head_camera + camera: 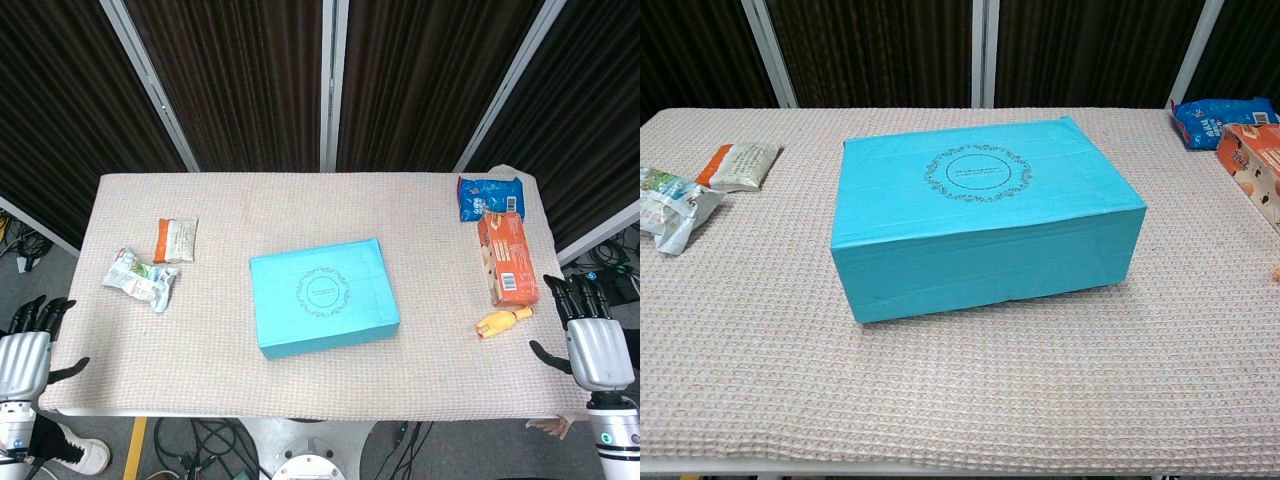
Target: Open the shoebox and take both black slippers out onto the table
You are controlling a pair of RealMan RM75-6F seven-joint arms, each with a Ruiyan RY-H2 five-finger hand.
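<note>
At the centre of the beige waffle-weave table cloth (230,420), the turquoise cardboard shoebox (323,296) with a round ornament printed on its lid is sitting closed, its lid lying flat. Both robot hands are hovering off the table's near corners, holding nothing: the left hand (26,350) and the right hand (590,335) are each keeping their dark fingers spread. An orange carton (507,257) is lying near the right edge.

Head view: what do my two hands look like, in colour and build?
Both match. The left hand and right hand each have a silver-grey metallic palm block with black fingers. Below each is a white wrist section with dark markings. No sleeves; no cables are visible on them. The chest view shows neither hand.
</note>
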